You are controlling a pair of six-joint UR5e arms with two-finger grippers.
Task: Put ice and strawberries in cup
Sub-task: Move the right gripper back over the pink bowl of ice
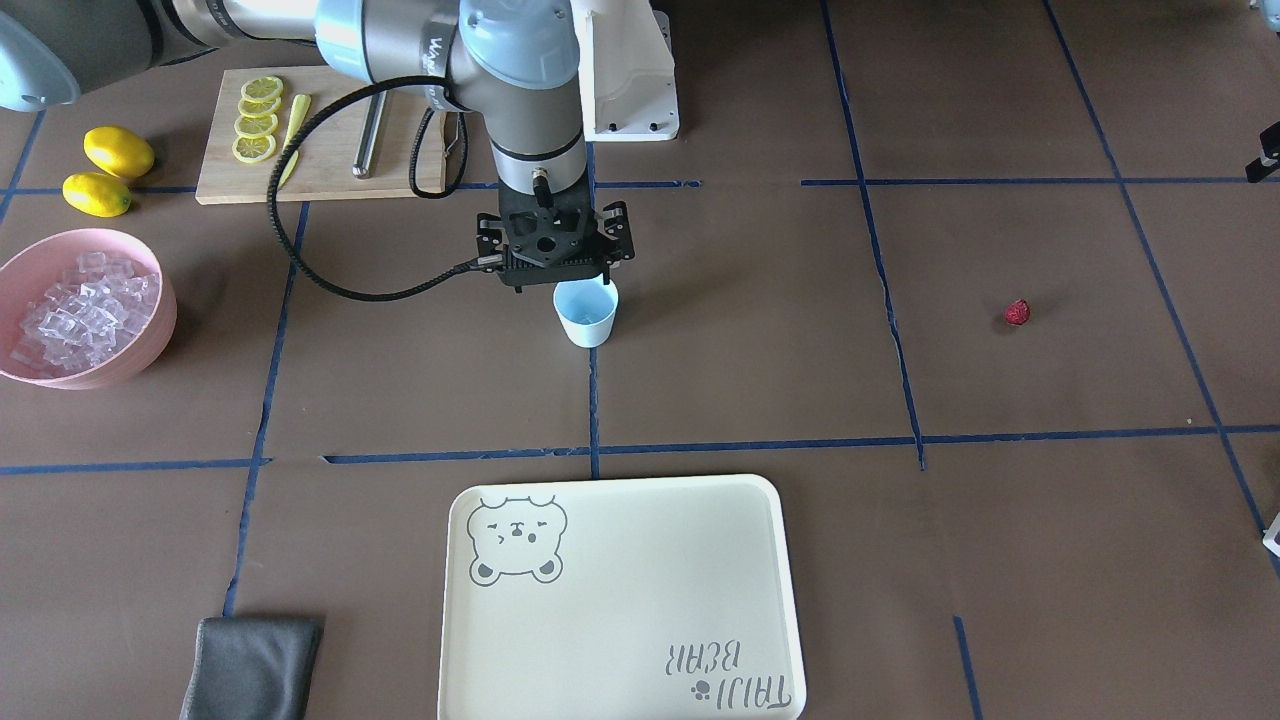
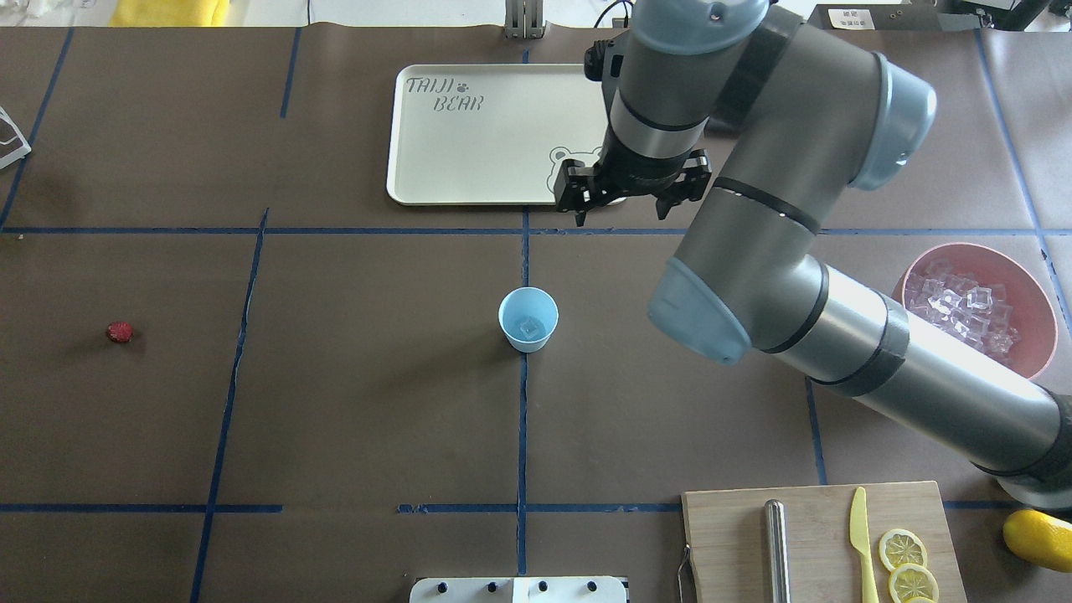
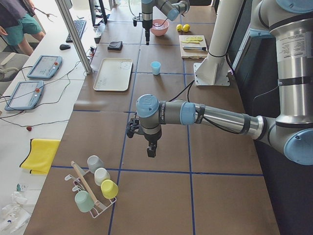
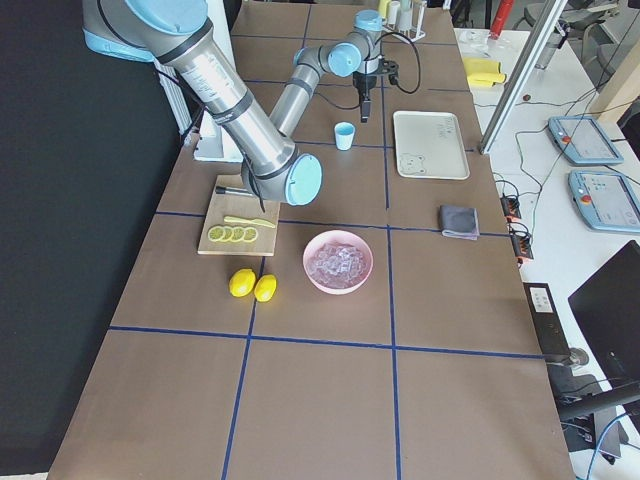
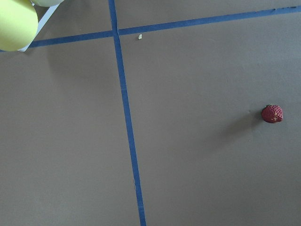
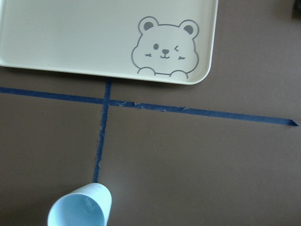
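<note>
Partly done, you'll see: one ice cube (image 2: 528, 325) in cup (image 2: 528, 345); strawberry (image 2: 120, 332) on tabletop (image 2: 352, 377), well apart, not yet moved. Right end effector (image 1: 556, 260) above cup, left end effector (image 3: 151, 148) elsewhere; both open and empty.

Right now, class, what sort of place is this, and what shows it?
Probably a robotics lab staged for drink making: two robot arms over a table gridded with blue tape, control tablets on a side bench, and a pink bowl of ice near lemons.
</note>
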